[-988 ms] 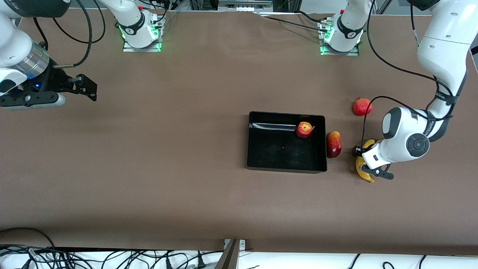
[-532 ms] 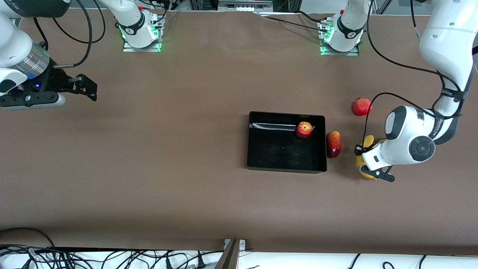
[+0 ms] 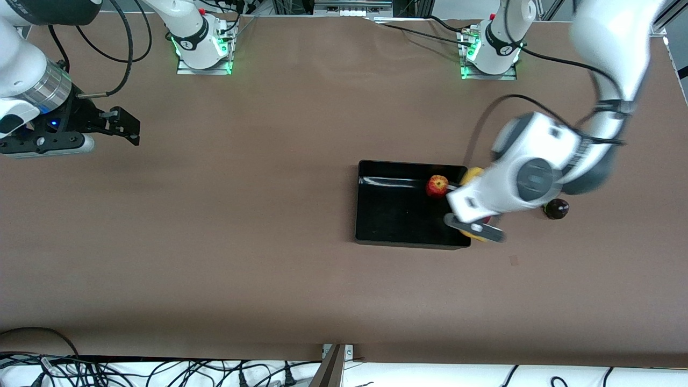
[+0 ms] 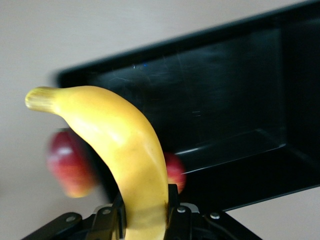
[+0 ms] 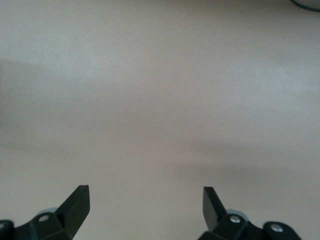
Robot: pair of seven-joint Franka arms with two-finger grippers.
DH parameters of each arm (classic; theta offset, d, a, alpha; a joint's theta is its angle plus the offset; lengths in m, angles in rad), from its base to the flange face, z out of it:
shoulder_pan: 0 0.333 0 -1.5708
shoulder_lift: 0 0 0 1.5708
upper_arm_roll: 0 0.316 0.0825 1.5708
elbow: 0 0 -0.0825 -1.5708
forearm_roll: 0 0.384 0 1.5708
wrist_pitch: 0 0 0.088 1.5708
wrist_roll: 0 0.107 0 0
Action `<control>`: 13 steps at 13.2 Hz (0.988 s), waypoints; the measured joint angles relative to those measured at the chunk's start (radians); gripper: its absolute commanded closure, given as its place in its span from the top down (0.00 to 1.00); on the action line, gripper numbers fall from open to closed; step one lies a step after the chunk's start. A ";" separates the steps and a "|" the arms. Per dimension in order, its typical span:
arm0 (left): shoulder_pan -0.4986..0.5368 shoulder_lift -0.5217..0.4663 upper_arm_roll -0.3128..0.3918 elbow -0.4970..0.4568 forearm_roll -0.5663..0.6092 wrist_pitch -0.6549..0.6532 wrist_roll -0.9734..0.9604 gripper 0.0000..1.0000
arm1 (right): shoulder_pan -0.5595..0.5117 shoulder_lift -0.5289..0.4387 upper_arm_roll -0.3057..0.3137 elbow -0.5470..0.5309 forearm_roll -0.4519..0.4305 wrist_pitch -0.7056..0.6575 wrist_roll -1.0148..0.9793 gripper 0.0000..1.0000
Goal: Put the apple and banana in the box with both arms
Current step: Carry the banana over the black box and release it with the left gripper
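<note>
The black box (image 3: pixel 398 215) sits mid-table. The apple (image 3: pixel 437 185) lies inside it, in the corner toward the left arm's end and the robots. My left gripper (image 3: pixel 465 210) is shut on the yellow banana (image 3: pixel 473 173) and holds it in the air over the box's wall at the left arm's end. In the left wrist view the banana (image 4: pixel 125 145) curves up from between the fingers (image 4: pixel 172 210), with the box (image 4: pixel 225 100) and the apple (image 4: pixel 176 172) below. My right gripper (image 3: pixel 126 128) is open and empty and waits at the right arm's end of the table (image 5: pixel 145 210).
A dark-red mango-like fruit (image 4: pixel 70 162) lies on the table just outside the box at the left arm's end, mostly hidden under the left hand in the front view. A small dark round fruit (image 3: pixel 556 208) lies farther toward the left arm's end.
My left gripper has lifted the banana off the table and carried it toward the box, now over its wall. The right arm has not moved.
</note>
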 measured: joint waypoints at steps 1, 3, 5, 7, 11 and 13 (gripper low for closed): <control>-0.040 0.028 0.002 -0.011 0.001 0.053 -0.037 0.00 | 0.000 0.000 0.000 0.000 0.000 0.000 0.000 1.00; -0.079 0.097 0.006 -0.034 0.002 0.169 -0.069 0.00 | 0.000 0.000 0.000 0.000 0.000 0.000 0.000 1.00; -0.105 0.146 0.024 -0.058 0.014 0.246 -0.083 0.39 | 0.000 0.000 0.000 0.000 0.000 0.000 0.000 1.00; -0.158 0.161 0.070 -0.068 0.025 0.286 -0.148 1.00 | 0.000 0.000 0.000 0.000 0.000 0.000 0.000 1.00; -0.156 0.108 0.098 -0.033 0.027 0.240 -0.209 1.00 | 0.000 0.001 0.000 0.000 0.000 0.000 0.000 1.00; -0.102 0.022 0.099 0.016 0.027 0.114 -0.209 1.00 | 0.000 0.001 0.000 0.000 0.000 0.000 0.000 1.00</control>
